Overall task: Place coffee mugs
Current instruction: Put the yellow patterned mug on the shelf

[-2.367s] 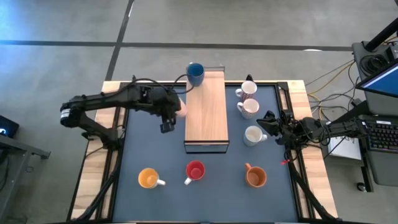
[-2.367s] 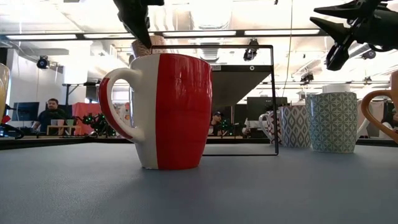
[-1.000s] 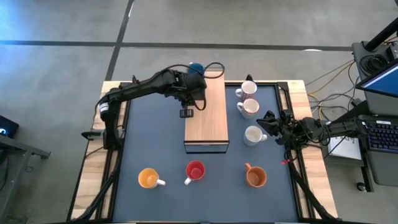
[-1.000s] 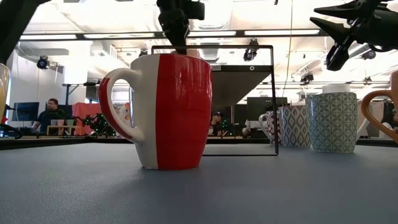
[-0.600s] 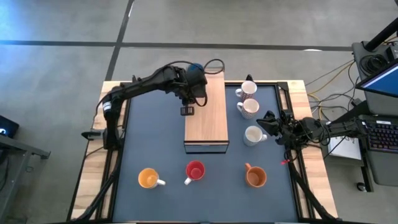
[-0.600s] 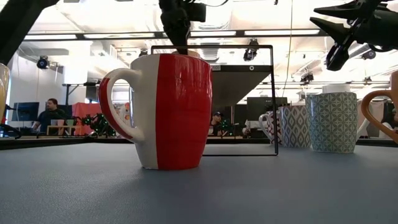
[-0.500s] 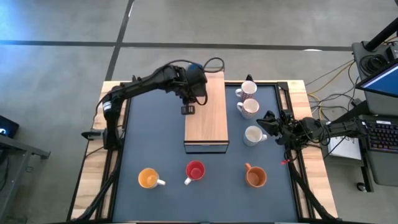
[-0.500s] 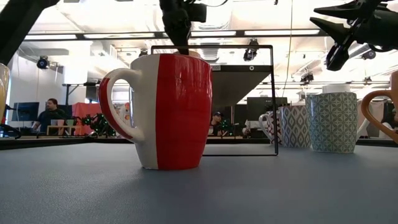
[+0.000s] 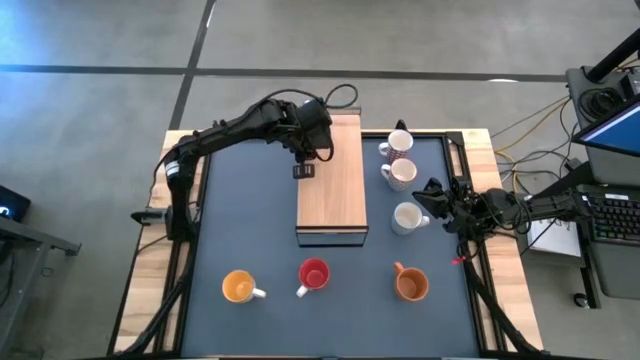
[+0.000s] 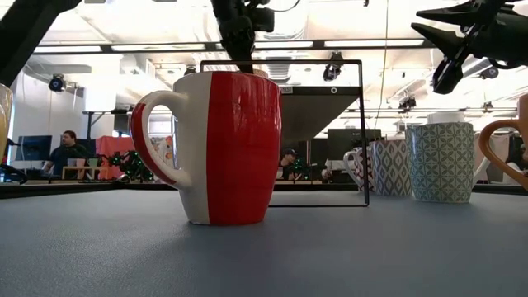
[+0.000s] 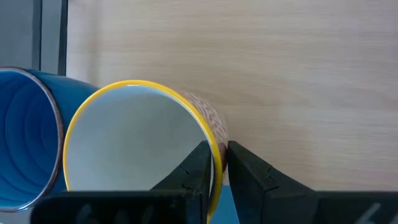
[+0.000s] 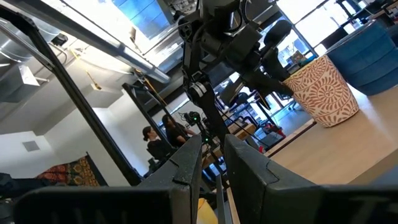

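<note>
My left hand (image 11: 214, 163) is clamped on the rim of a mug with a yellow lip, a white inside and a red pattern on its outer wall, the patterned mug (image 11: 137, 143). One finger (image 11: 196, 167) sits inside the cup and the other presses the outside, so the wall is pinched between them with only its thickness keeping them apart. The mug lies directly in front of my wrist.

Just beside it, rim nearly against rim, is the blue mug (image 11: 25, 143). Both are over the far left corner of the wooden board (image 11: 280, 62), whose pale top fills the space past my fingers. From across the table the patterned mug looks to be down on the board, though I cannot tell whether its full weight rests there.

Farther out, on the dark table (image 9: 240, 230), three mugs line the near edge: the yellow mug (image 9: 238, 287), the red mug (image 9: 314, 274) and the orange mug (image 9: 411, 285). To the right of the board, well apart from my left hand, stand three pale mugs in a row, the nearest being the white mug (image 9: 406, 216).

My right hand (image 9: 428, 200) waits just beside that white mug, its fingers slightly apart and holding nothing.
</note>
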Action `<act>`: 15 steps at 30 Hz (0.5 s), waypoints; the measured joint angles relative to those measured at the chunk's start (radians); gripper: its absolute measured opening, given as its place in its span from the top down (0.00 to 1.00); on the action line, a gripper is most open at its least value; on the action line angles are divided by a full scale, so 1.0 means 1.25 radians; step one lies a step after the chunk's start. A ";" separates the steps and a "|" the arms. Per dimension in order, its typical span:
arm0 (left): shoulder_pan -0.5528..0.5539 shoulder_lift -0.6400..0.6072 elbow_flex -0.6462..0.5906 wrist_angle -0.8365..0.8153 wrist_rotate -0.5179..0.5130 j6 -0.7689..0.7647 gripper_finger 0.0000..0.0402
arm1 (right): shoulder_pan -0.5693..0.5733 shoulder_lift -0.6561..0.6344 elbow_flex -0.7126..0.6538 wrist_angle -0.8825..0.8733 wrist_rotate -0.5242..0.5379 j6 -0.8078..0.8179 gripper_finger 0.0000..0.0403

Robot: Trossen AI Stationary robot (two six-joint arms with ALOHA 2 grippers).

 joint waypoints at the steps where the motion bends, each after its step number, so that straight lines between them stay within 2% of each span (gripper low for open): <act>1: 0.000 0.000 0.000 0.000 0.000 0.000 0.92 | 0.000 0.000 0.000 0.000 0.000 0.000 0.85; 5: 0.000 0.000 0.000 0.006 0.000 -0.005 0.90 | 0.000 0.000 0.000 0.000 0.000 0.000 0.85; 15: -0.005 -0.002 0.000 0.003 0.009 -0.013 0.75 | 0.000 0.000 0.000 0.000 0.000 0.000 0.85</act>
